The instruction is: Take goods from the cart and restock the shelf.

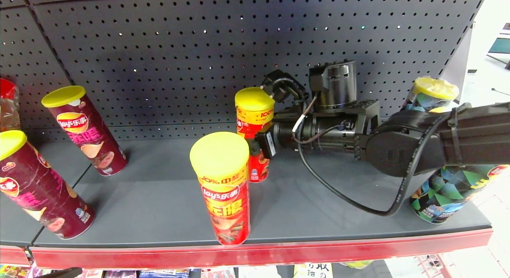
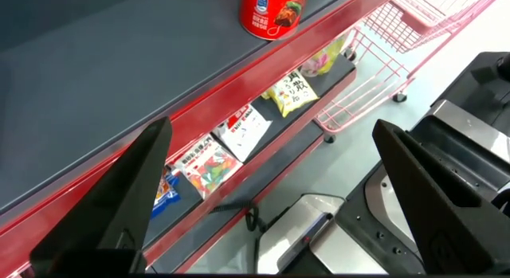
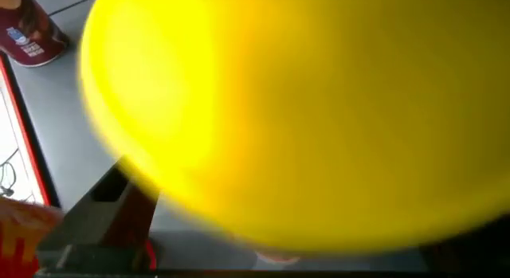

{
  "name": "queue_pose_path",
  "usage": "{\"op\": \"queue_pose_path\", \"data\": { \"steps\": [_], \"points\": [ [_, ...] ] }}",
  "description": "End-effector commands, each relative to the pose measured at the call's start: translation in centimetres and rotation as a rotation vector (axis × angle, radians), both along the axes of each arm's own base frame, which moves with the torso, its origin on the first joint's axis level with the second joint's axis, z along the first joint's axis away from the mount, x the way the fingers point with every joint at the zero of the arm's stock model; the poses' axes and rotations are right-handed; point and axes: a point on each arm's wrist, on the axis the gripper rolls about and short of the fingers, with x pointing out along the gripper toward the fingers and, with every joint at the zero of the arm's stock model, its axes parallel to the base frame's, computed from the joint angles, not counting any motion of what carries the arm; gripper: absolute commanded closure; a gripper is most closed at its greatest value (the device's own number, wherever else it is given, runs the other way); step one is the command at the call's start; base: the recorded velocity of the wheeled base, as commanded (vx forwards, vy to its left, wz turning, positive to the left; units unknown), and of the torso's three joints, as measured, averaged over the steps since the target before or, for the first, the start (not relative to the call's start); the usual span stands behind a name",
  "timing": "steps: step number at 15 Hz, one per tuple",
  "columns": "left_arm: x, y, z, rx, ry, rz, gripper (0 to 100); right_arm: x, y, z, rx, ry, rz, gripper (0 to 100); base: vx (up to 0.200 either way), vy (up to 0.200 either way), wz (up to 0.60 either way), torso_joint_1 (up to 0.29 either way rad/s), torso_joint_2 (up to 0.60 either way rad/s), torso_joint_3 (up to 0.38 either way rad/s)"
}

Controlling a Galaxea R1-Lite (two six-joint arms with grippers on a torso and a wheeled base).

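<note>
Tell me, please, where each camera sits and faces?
Head: faces the shelf; right arm, right gripper at the rear can.
Left wrist: looks down past the shelf edge to the cart; open left gripper.
Right wrist: close on the rear can's lid; right gripper's edge.
Shared: head and left wrist see the front can.

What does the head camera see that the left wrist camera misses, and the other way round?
Head view only: the right gripper at the rear red can, two maroon cans, the pegboard wall. Left wrist view only: both fingers of the open left gripper. Both: the grey shelf with its red edge, snack packets below, the pink cart, probably the front red can.
</note>
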Motion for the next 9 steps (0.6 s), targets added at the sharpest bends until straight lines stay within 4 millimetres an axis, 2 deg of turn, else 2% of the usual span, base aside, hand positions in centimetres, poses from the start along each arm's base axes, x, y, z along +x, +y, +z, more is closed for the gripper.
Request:
{"op": "queue_pose_path", "data": {
  "steps": [1,6,8,9],
  "points": [
    [0.1,0.0,0.0,0.001,0.002,0.0,0,-1.9,-1.2,0.6,-0.001,0.014,-0.007,0,0.0,0.0,0.0,0.0,0.0,0.0],
    [1.0,-0.4,0.1,0.026,0.041,0.029,0,-7.6,-6.6,0.3,-0.042,0.059,-0.07,0,0.0,0.0,0.0,0.0,0.0,0.0],
    [1.5,-0.6,0.6,0.03,0.049,0.053,0,-9.4,-8.3,0.2,-0.05,0.058,-0.094,0,0.0,0.0,0.0,0.0,0.0,0.0],
    [2.1,-0.8,1.2,0.033,0.055,0.064,0,-11.0,-9.7,0.1,-0.052,0.051,-0.105,0,0.0,0.0,0.0,0.0,0.0,0.0]
  ]
}}
